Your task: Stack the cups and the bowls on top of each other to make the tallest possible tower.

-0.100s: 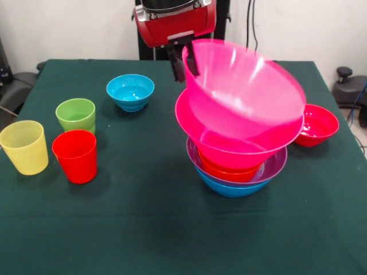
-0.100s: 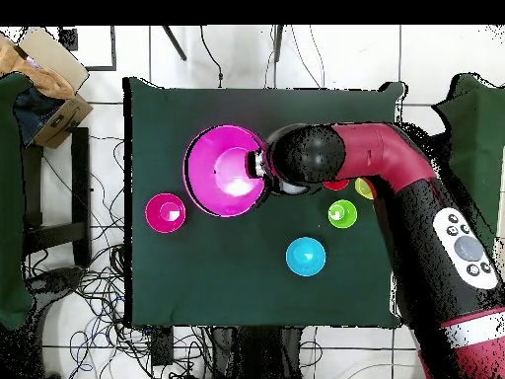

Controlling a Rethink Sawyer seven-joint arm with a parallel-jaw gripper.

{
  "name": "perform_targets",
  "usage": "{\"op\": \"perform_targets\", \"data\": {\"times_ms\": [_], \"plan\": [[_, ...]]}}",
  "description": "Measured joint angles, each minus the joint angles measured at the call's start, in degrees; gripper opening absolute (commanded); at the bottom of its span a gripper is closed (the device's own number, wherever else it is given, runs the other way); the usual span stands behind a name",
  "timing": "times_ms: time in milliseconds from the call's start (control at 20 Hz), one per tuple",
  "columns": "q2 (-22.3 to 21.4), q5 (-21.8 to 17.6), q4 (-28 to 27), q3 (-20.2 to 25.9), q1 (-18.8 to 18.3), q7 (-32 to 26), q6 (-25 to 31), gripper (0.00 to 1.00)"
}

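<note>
My gripper (image 1: 184, 62) is pinched on the left rim of the second big pink bowl (image 1: 246, 80), one finger inside and one outside the wall, and I hold that bowl tilted, its mouth turned toward the camera, with its lower side resting in or just above the tower (image 1: 238, 154). I can't tell from the front view whether it touches the pink bowl below it. From overhead, the held bowl sits over the stack, close to centred.

The tower itself reads, bottom up: blue bowl (image 1: 229, 188), purple bowl (image 1: 272, 166), orange bowl (image 1: 226, 172), then the first large pink bowl (image 1: 229, 140). So four bowls are nested and a fifth is on its way in but not yet level or released.

Still loose on the green table (image 1: 172, 229): the small crimson bowl (image 1: 318, 124) just beside the tower, the cyan bowl (image 1: 131, 91) well apart, and the three cups, light green cup (image 1: 75, 114), red cup (image 1: 75, 155) and yellow cup (image 1: 24, 146), grouped near one another. By my reckoning, roughly half the pieces remain to be stacked.
</note>
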Motion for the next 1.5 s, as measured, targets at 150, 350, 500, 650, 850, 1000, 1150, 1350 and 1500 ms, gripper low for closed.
{"op": "perform_targets", "data": {"times_ms": [150,350,500,650,850,1000,1150,1350,1500], "plan": [[0.0,0.0,0.0,0.0,0.1,0.0,0.0,1.0],[0.0,0.0,0.0,0.0,0.1,0.0,0.0,1.0],[0.0,0.0,0.0,0.0,0.1,0.0,0.0,1.0],[0.0,0.0,0.0,0.0,0.1,0.0,0.0,1.0],[-0.1,-0.1,-0.5,-0.2,0.6,0.0,0.8,1.0],[-0.6,-0.8,-2.0,-0.6,1.7,0.0,4.0,1.0],[-2.5,-2.5,-5.7,-0.6,3.3,-0.3,13.7,1.0],[-5.1,-4.1,-9.8,-0.4,4.2,-1.8,24.9,1.0],[-8.0,-5.7,-13.8,0.4,4.1,-4.9,34.9,1.0]]}}
